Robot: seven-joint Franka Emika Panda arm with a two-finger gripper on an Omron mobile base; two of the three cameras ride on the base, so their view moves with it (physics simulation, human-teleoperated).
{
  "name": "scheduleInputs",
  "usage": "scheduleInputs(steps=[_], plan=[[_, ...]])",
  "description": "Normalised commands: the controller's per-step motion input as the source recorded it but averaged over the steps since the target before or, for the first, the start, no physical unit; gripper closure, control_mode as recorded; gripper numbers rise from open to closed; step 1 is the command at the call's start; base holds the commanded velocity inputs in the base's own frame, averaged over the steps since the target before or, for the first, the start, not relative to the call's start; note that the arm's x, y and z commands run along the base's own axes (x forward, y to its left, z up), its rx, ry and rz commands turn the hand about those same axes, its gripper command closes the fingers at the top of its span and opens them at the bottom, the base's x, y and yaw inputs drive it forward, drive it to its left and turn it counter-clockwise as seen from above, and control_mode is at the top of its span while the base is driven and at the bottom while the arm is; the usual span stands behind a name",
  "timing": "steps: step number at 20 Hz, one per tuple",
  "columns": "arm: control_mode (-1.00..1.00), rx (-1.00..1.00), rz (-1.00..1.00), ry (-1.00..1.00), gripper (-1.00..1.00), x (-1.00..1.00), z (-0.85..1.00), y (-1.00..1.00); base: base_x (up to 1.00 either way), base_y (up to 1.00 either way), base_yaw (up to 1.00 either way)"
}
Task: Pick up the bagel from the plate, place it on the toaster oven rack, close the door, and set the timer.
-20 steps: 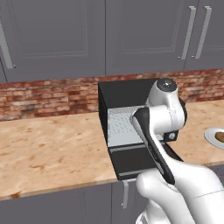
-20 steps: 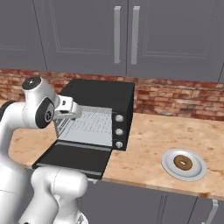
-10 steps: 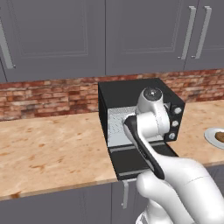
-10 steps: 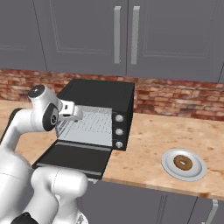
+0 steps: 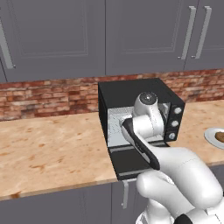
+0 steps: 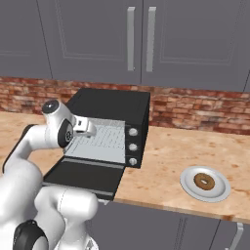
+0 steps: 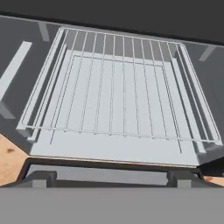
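Grey cabinets with long silver handles run across the wall above the toaster oven, and a band of red brick fills the gap behind it down to the counter, a pale speckled stone slab that stretches away on both sides of the oven. More grey cupboard fronts sit below the counter's front edge.

The black oven stands at the back of the counter against the brick, with three round knobs down its right side. Its door lies dropped flat in front of the oven, reaching toward the counter's edge. Inside the oven, the rack spans the cavity and is bare.

The white arm leans over the open door, and its gripper hangs at the mouth of the oven, just above the rack's front edge, its fingertips spread wide and holding nothing.

Well to the right of the oven, near the counter's front edge, rests the plate. The bagel lies at its centre, apart from the arm.
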Motion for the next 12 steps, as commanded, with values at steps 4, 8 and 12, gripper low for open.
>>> scheduleInputs(steps=[4, 8, 12], plan=[[-1.0, 0.07, 0.0, -0.07, -1.0, 0.18, -0.24, 0.0, 0.0, 0.0, 0.0], [-1.0, 0.02, 0.0, -0.06, -1.0, 0.21, -0.24, 0.0, 0.0, 0.0, 0.0], [-1.0, 0.0, 0.0, 0.0, -1.0, 0.39, -0.09, 0.0, 0.0, 0.0, 0.0]])
